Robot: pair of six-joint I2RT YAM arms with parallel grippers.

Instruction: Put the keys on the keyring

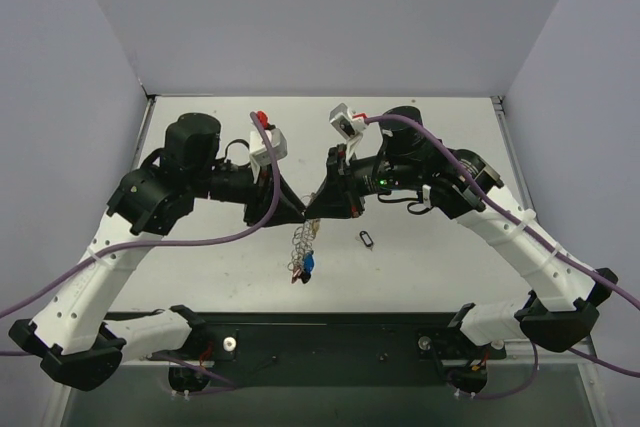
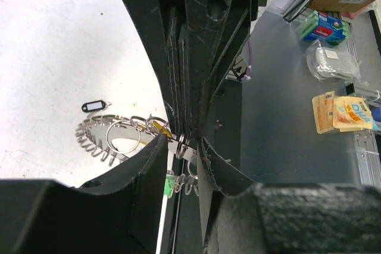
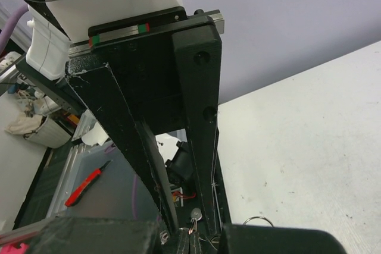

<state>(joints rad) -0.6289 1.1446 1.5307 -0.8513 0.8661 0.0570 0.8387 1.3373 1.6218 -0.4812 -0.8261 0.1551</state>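
Both grippers meet tip to tip above the table's middle. The keyring, a silvery coil-rimmed ring, dangles below them with a blue key and a red key at its bottom end. In the left wrist view the keyring curves left of my fingers, with a yellow key and a green key on it. My right gripper is shut on a small metal ring. My left gripper stands partly open, that small ring in its gap. In the overhead view the left gripper and right gripper almost touch.
A black key tag lies on the white table just right of the hanging keyring. Beyond the table's near edge is a grey shelf with packets and a red-handled tool. Purple cables loop along both arms.
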